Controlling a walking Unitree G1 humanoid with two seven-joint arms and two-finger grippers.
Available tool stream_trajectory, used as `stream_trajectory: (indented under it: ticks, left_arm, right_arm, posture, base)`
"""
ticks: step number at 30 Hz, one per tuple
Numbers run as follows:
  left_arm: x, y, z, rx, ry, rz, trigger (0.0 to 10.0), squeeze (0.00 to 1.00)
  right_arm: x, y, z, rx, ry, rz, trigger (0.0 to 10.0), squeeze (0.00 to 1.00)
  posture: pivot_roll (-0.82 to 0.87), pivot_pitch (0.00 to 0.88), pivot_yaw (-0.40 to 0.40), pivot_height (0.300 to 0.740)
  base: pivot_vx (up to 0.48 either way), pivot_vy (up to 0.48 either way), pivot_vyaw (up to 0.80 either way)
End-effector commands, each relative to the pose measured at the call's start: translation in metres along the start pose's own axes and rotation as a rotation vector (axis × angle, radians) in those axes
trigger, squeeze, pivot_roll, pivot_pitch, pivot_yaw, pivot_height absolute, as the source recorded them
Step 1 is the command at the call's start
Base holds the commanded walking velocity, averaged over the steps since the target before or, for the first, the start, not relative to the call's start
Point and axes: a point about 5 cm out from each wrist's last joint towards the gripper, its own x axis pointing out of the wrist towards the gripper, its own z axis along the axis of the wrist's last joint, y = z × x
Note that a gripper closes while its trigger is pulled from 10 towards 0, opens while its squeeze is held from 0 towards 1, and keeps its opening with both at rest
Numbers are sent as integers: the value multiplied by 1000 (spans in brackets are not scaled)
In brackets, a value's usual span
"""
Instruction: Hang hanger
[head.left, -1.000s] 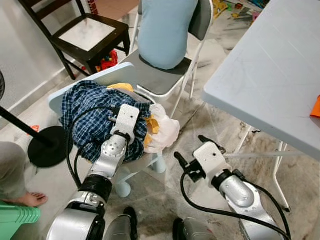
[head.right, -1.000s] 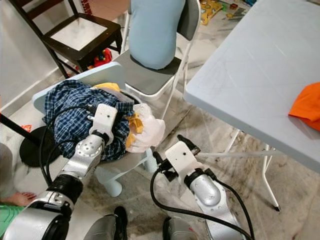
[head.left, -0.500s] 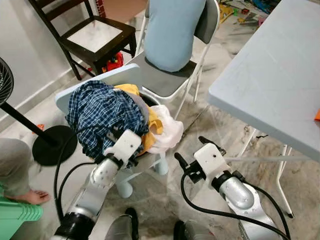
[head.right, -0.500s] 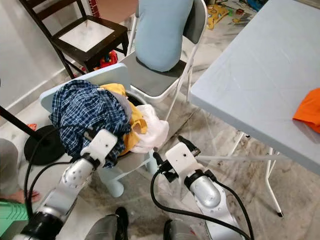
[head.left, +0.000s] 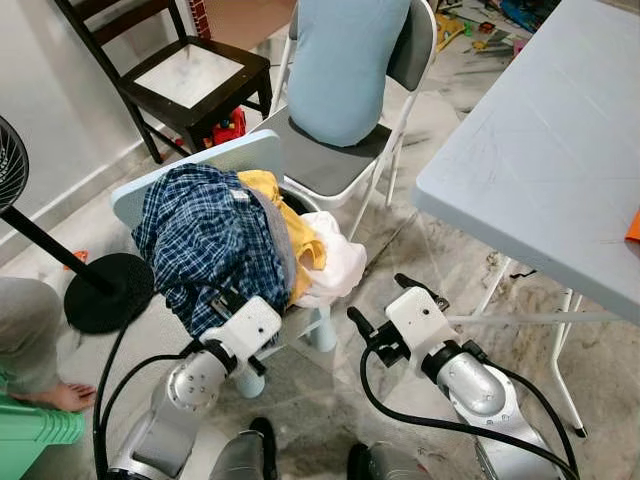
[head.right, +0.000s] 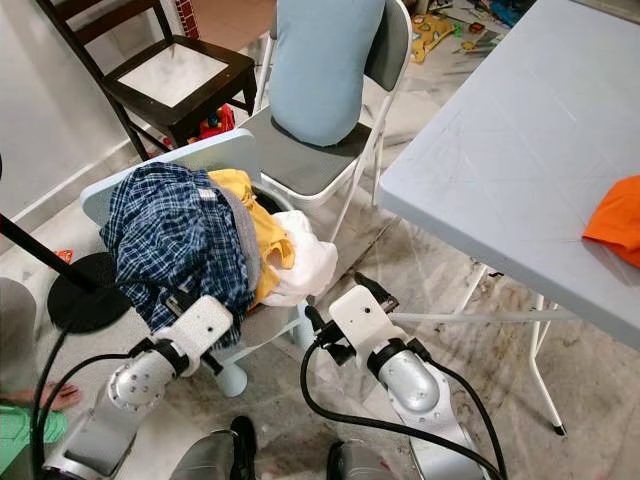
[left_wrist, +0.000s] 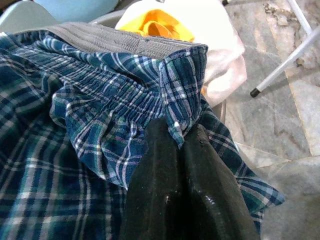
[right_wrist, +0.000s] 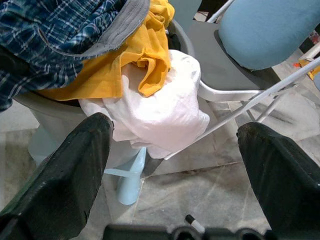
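From the left eye view, the left gripper (head.left: 232, 303) is reaching to the near edge of a blue plaid garment (head.left: 205, 235) that is lying heaped in a grey tub on a small pale-blue chair (head.left: 205, 165), on top of a yellow garment (head.left: 290, 215) and a white garment (head.left: 338, 265). The right gripper (head.left: 397, 297) is hovering high over the marble floor (head.left: 420, 240), just beside the pile, beneath the edge of a grey folding table (head.left: 540, 150).

In the right eye view, an orange cloth (head.right: 615, 215) is lying on that table, and a grey folding chair (head.right: 310, 150) with a light-blue cushion (head.right: 320, 65) is standing behind the pile.

The left wrist view is showing the fingers (left_wrist: 160, 165) pressed together, pinching a fold of the plaid cloth near its elastic waistband.

In the right wrist view, the two fingers (right_wrist: 70, 160) are spread wide with nothing between them, facing the white garment.

No hanger can be made out in any picture, nor any rail to hang it on. Judging from this, the task is barely begun: one garment is being gripped, and finding the hanger and hanging it are left.
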Motion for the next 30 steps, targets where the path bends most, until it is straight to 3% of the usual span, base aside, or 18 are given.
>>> stream_trajectory:
  ticks: [1,2,4,5,11,17,18,20,29,30]
  left_arm:
    - [1,-13,-9,4,54,-44,10000,0]
    - [6,-18,-8,-7,67,-43,10000,86]
    - [7,-19,-7,-14,72,-42,10000,86]
    - [9,-20,-6,-18,73,-44,10000,1000]
    - [13,-17,-1,-56,82,-1,10000,1000]
    - [21,-9,17,-154,48,93,10000,1000]
    - [26,-8,22,-287,57,135,10000,1000]
    - [29,-9,25,-393,68,164,10000,1000]
    - [44,-29,42,-497,84,87,10000,1000]
    - [47,-30,46,-532,84,84,10000,337]
  right_arm:
    - [-2,4,-3,-1,10,21,10000,0]
    - [-4,6,-4,-4,16,26,10000,0]
    - [-5,6,-4,-5,18,28,10000,0]
    - [-5,6,-4,-5,19,27,10000,0]
    - [-5,3,-6,-10,23,25,10000,0]
    - [-3,3,-6,-15,23,37,10000,0]
    - [-2,4,-5,-15,22,43,10000,0]
    - [-2,4,-5,-15,22,46,10000,0]
    - [-3,6,-5,-20,23,59,10000,0]
    - [-3,6,-5,-19,24,59,10000,0]
  posture:
    - [-90,201,-14,740]
    - [-90,201,-14,740]
    - [-90,201,-14,740]
    - [-106,199,-15,740]
    - [-113,201,-17,740]
    - [-107,203,-25,740]
    - [-107,203,-28,740]
    - [-107,203,-28,740]
    - [-112,208,-29,740]
    - [-112,208,-29,740]
  base:
    - [0,0,0]
    - [0,0,0]
    - [0,0,0]
    - [0,0,0]
    - [0,0,0]
    - [0,0,0]
    - [0,0,0]
    - [0,0,0]
    - [0,0,0]
    - [0,0,0]
